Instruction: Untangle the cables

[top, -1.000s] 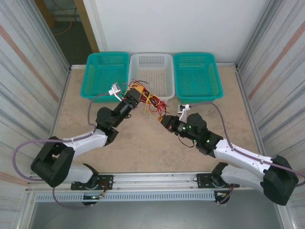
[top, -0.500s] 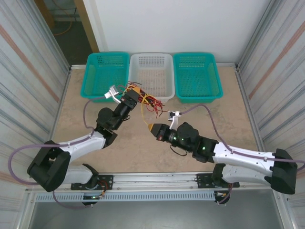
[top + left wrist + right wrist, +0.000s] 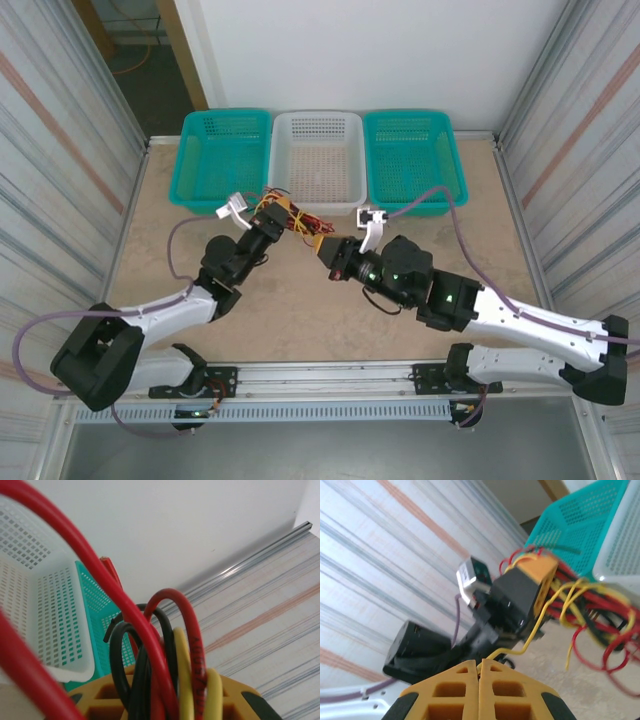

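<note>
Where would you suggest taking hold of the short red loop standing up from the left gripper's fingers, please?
Probably at the crown of the red loop, where it arches clear above the left gripper; lower down it is packed against black cables and yellow cables. Approach from its outer side, away from the long red cable crossing in front.

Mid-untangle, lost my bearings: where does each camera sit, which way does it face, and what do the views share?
Top external: above and behind the bases, looking down on the table; both arms show, left gripper and right gripper at the cables.
Left wrist: on the left arm, tilted upward past its fingers, clamped on cables, toward the white basket and wall.
Right wrist: looks across at the left gripper; its own shut fingers pinch a yellow cable.
Shared: all three show the cables and white basket.
</note>
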